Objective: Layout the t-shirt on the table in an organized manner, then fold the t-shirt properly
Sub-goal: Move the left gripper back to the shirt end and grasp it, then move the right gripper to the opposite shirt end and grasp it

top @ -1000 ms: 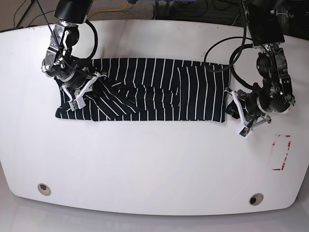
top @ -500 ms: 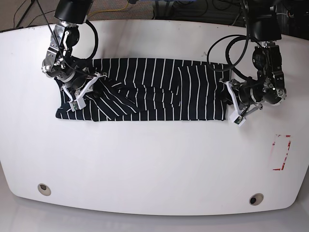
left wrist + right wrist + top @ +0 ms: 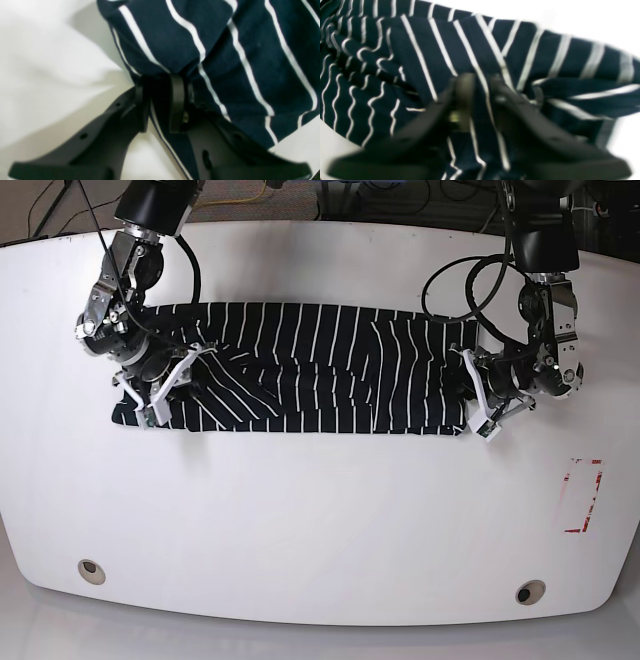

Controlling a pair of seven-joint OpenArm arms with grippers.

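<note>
1. The dark navy, white-striped soft t-shirt (image 3: 300, 370) lies stretched across the glossy white counter (image 3: 320, 510).
2. The left end effector (image 3: 160, 103) pinches its edge.
3. The right end effector (image 3: 480, 100) is opening above the cloth; jaws empty.
4. Uneven pulling could bunch the fabric.

Table (image 3: 320, 520) is glossy white with rounded corners, soft glare across it. Two metal-ringed holes (image 3: 91, 571) near the front edge, red-marked rectangle (image 3: 584, 496) on one side. Behind the far edge: dark floor (image 3: 400, 200) with tangled black cables (image 3: 440, 205) and a yellow cable (image 3: 235, 194). Grey floor strip along the front.
</note>
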